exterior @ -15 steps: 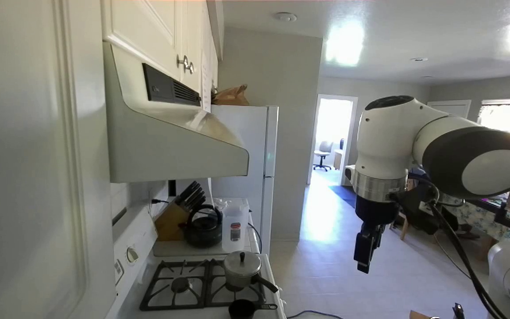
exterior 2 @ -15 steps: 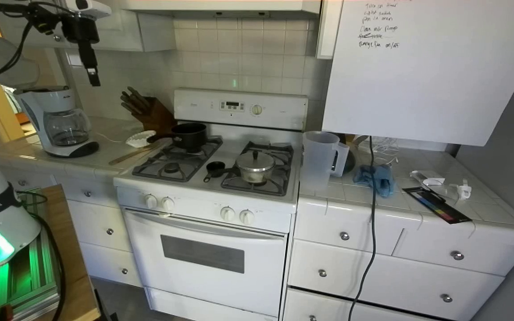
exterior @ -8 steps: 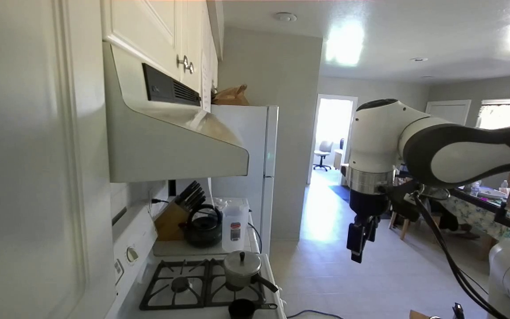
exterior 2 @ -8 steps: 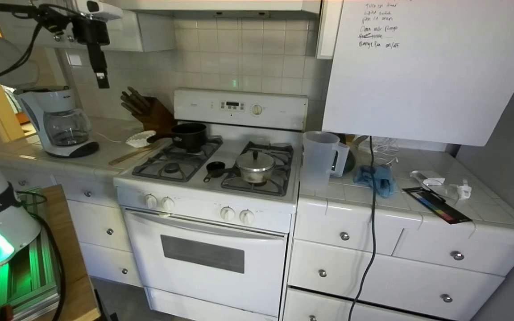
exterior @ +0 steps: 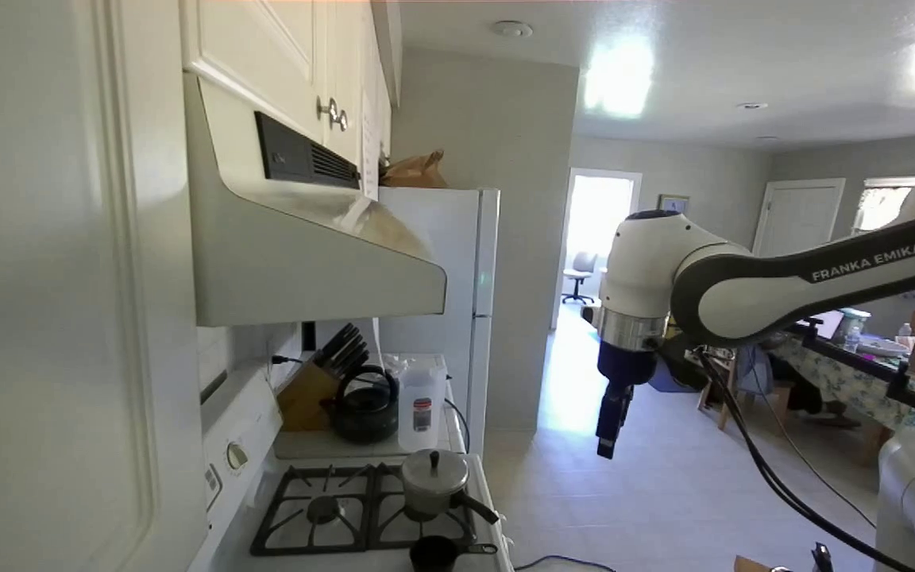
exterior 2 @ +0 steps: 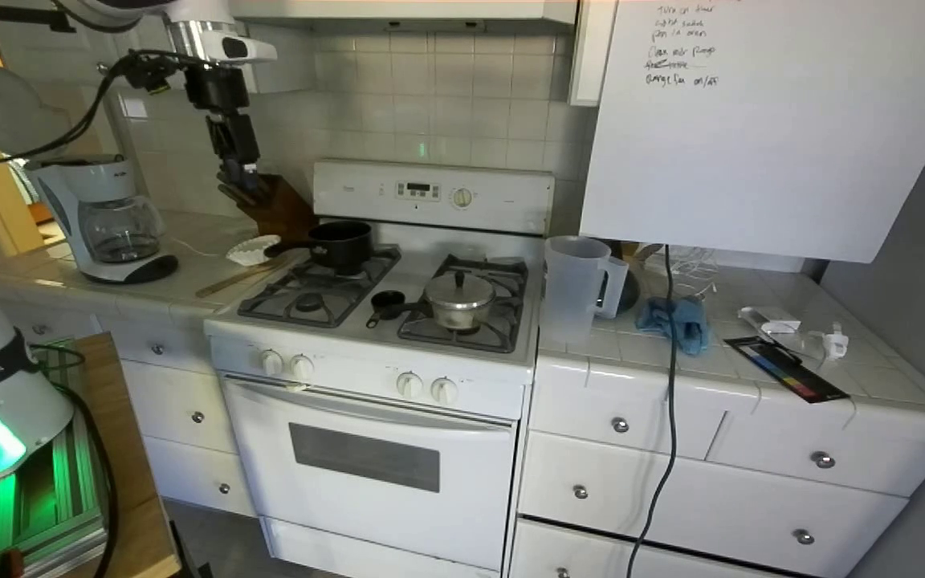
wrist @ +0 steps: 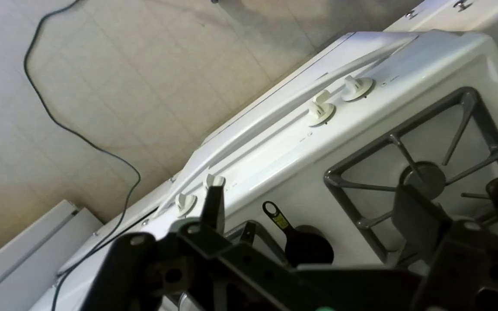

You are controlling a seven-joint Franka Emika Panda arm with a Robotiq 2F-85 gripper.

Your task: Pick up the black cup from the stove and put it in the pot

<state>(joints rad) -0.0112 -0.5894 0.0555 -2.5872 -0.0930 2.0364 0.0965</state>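
The black cup (exterior: 434,554) stands on the white stove (exterior 2: 366,345), between the two burner grates. Its handle points to the stove's front and has a yellow label in the wrist view (wrist: 309,248). The silvery pot (exterior 2: 460,303) stands on a grate beside the cup, with its lid on; it also shows in an exterior view (exterior: 434,485). In the wrist view my gripper hides most of the pot. My gripper (exterior: 608,445) hangs high in front of the stove, well above and apart from the cup. Its fingers (wrist: 309,201) are wide apart with nothing between them.
A dark saucepan (exterior 2: 342,245) stands on the back-left burner. A clear pitcher (exterior 2: 571,289) and a dark kettle (exterior: 366,409) stand beside the stove. A knife block (exterior 2: 282,213) and a coffee maker (exterior 2: 97,225) are on the left counter. The range hood (exterior: 314,278) overhangs the stove.
The arm has moved toward the stove: leftward in an exterior view, rightward and lower in an exterior view. The gripper has turned a little. The cup and the pot have not moved.
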